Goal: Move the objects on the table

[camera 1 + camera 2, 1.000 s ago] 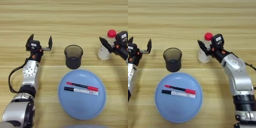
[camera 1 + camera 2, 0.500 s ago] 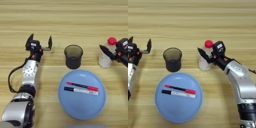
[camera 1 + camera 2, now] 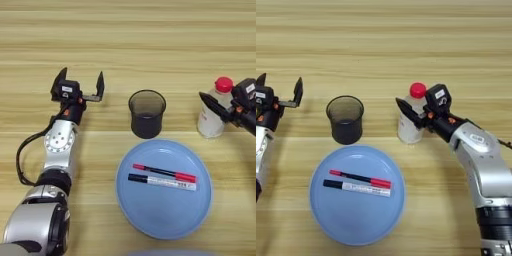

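Bottle [image 3: 410,120], clear with a red cap, stands upright on the wooden surface [image 3: 386,45] to the right of a dark see-through cup [image 3: 345,119], with a bare strip of wood between the two. Nearer the robot, a round blue plate [image 3: 357,235] lies just in front of the cup, and on it rest two pens side by side and nearly parallel: a slim black pen with red ends [image 3: 360,178] on the far side, and a white marker with a black cap [image 3: 357,188] just beside it on the near side. The plate's far rim comes close to the cup's base. The right claw [image 3: 412,115] is at the bottle, one black finger lying across the front of its body and pointing left; the other finger is hidden, so whether the claw has closed on the bottle cannot be told. The left claw [image 3: 80,84] hangs over bare wood well left of the cup, its two fingers spread wide apart and holding nothing, touching none of the things.
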Available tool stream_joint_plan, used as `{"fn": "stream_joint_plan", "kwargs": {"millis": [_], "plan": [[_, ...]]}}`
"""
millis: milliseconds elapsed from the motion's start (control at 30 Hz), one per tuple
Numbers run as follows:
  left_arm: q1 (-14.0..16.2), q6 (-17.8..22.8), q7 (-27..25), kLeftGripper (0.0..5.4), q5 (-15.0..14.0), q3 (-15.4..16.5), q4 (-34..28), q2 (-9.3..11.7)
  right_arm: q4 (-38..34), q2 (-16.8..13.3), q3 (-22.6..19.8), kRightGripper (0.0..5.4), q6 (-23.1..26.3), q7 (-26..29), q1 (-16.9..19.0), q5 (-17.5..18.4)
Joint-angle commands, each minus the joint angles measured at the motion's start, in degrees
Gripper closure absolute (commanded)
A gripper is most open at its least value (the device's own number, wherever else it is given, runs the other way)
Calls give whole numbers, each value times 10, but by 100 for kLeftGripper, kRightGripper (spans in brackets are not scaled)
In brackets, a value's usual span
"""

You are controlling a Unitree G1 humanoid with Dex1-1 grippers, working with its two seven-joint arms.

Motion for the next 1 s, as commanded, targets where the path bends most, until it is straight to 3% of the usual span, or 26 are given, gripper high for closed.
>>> {"fn": "stream_joint_plan", "kwargs": {"millis": [33,167,833,1000], "plan": [[-9,-4,-4,0,-1,1,4,4,7,-6,-1,269,-2,-1,-7,0],[-9,-3,-4,0,-1,1,4,4,9,-6,-1,269,-3,-1,-8,0],[-9,-4,-4,0,-1,0,3,4,9,-6,-3,16,-5,-4,-14,0],[-10,-3,-4,0,-1,0,3,3,7,-7,-8,3,-10,-6,-19,1]]}}
